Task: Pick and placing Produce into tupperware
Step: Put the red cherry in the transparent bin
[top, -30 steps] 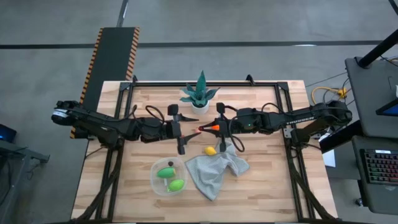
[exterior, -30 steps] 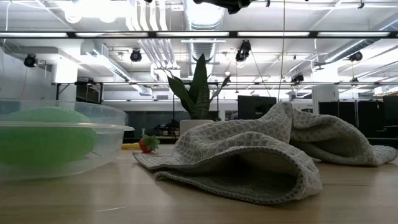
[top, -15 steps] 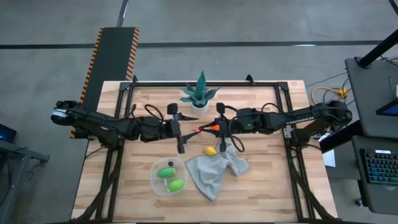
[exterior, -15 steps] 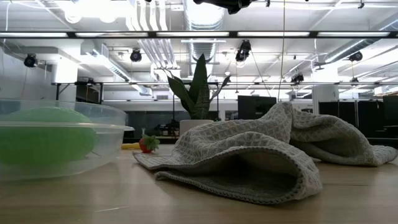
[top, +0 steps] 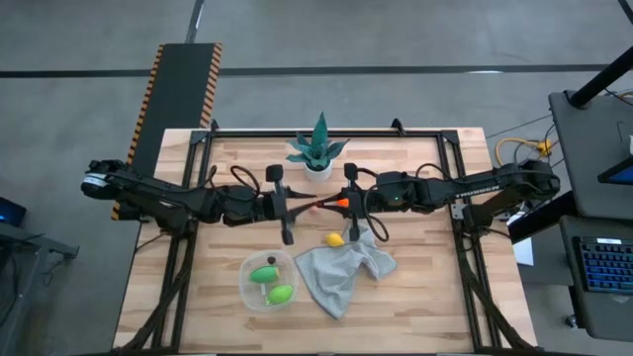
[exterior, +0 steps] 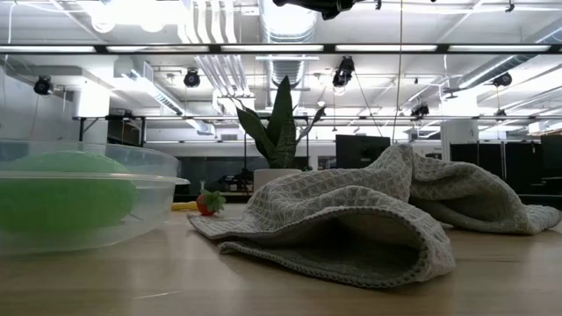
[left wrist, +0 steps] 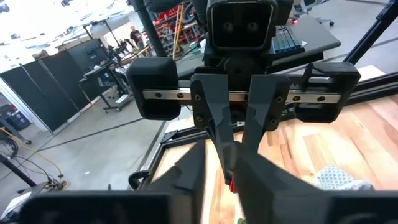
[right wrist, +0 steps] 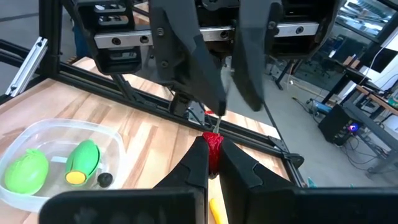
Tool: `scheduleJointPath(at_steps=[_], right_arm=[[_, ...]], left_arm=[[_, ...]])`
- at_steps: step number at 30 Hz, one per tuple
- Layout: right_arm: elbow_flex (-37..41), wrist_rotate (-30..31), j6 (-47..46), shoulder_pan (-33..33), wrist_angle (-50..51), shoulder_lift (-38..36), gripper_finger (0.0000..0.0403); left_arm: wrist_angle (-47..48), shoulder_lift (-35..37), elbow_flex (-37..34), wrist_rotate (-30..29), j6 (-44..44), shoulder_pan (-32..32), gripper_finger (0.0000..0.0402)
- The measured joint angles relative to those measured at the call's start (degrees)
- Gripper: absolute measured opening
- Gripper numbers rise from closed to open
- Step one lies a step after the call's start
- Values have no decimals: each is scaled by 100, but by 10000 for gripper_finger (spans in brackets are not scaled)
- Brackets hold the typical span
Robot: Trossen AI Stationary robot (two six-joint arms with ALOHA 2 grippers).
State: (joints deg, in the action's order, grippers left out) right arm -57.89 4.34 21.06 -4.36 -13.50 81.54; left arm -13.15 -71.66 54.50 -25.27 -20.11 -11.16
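A small red-orange toy produce piece [top: 326, 204] hangs in the air above the table's middle, between my two grippers. My right gripper [top: 334, 203] is shut on it from the right. My left gripper [top: 309, 206] meets it from the left, fingers closed in on its other end. The clear tupperware [top: 267, 282] stands on the table nearer the front edge, with two green pieces [right wrist: 84, 160] and a small dark ball [right wrist: 104, 179] inside. A yellow piece [top: 335, 239] lies on the wood beside the grey cloth [top: 341, 272]. My left gripper is closing on the piece's pale stem end [right wrist: 219, 122] with its two fingers [right wrist: 199, 62], coming level from the table's left. The piece is clear of the table. My right gripper pinches the red body [right wrist: 214, 147] between its two fingers [right wrist: 198, 163], coming level from the table's right, along the piece. The stem end sticks out past the fingertips toward the left gripper.
A spiky teal plant in a white pot [top: 318, 150] stands just behind the grippers. The crumpled grey cloth lies right of the tub. In the low view a small red piece with a green top [exterior: 207, 202] lies on the wood beyond the tub.
My left gripper's fingers have closed in on the end of the red-orange piece that my right gripper holds out. Both arms have stayed where they were, and the piece has not moved.
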Motion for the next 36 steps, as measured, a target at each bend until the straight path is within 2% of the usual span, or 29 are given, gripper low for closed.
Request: scheduleJointPath(at_steps=[3,20,33,36], right_arm=[[0,7,0,0,0,0,13],[0,16,153,0,-26,-2,21],[0,26,153,0,-33,-2,175],[0,296,171,-2,-1,-12,198]], left_arm=[[1,0,0,12,-23,5,9],[8,0,61,9,-146,31,0],[-17,14,70,-21,-167,33,0],[-1,22,72,-21,-165,33,0]])
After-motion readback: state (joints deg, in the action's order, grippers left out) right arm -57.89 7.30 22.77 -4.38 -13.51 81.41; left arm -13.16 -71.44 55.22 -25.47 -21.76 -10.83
